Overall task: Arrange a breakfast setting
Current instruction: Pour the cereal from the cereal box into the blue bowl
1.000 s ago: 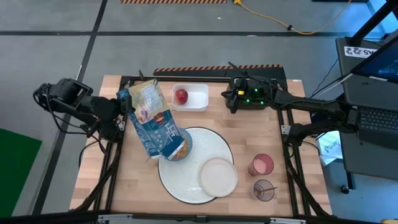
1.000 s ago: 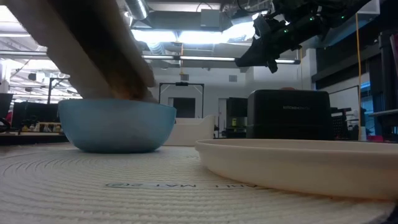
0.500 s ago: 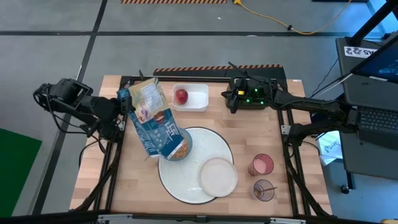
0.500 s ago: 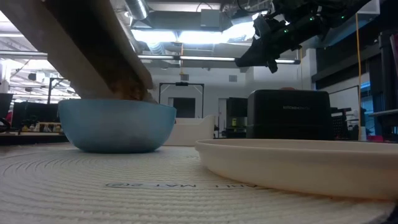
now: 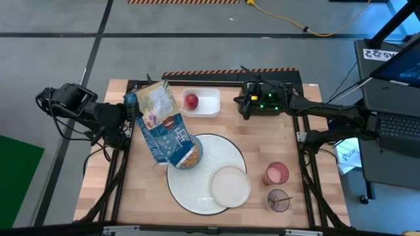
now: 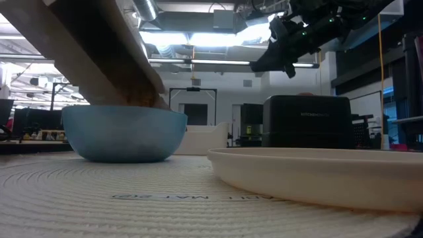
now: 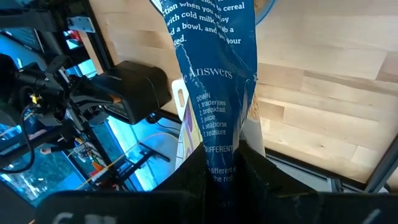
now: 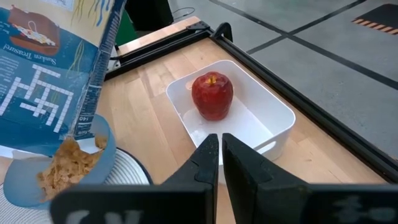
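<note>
Near edge, right: 2 tumblers, purple tumbler (image 5: 278,200) w/ thin spoon (image 5: 283,198), pink tumbler (image 5: 275,174) just beyond; bare wood between them and white mat (image 5: 226,152). 1 cream plate (image 5: 231,185) on mat's near rim. 1 blue bowl (image 5: 189,157) w/ cereal (image 8: 65,165), mat's left. Left gripper (image 5: 135,116) clenched on tilted cereal box (image 5: 161,126) over bowl. Far: 1 apple (image 5: 191,101) in white tub (image 5: 212,103); right gripper (image 5: 241,105) closed, empty, right of tub.
</note>
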### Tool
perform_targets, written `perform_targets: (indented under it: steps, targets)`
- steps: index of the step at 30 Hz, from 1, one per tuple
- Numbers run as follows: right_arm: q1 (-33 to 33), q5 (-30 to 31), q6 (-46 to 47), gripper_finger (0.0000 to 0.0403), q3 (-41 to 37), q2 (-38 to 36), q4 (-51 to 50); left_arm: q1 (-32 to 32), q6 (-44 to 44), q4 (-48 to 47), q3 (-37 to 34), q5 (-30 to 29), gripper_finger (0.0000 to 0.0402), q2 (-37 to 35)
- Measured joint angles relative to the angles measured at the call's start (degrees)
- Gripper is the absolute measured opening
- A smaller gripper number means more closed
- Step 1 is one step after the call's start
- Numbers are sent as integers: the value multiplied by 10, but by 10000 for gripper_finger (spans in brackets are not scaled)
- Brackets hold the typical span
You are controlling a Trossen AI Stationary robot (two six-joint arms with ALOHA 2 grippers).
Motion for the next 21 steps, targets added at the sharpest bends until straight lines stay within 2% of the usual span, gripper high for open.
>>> perform_targets:
  steps: [21]
  targets:
    - [0, 0, 0, 26, -2, 0, -24, 0, -26, 0, 0, -2, 45, 1]
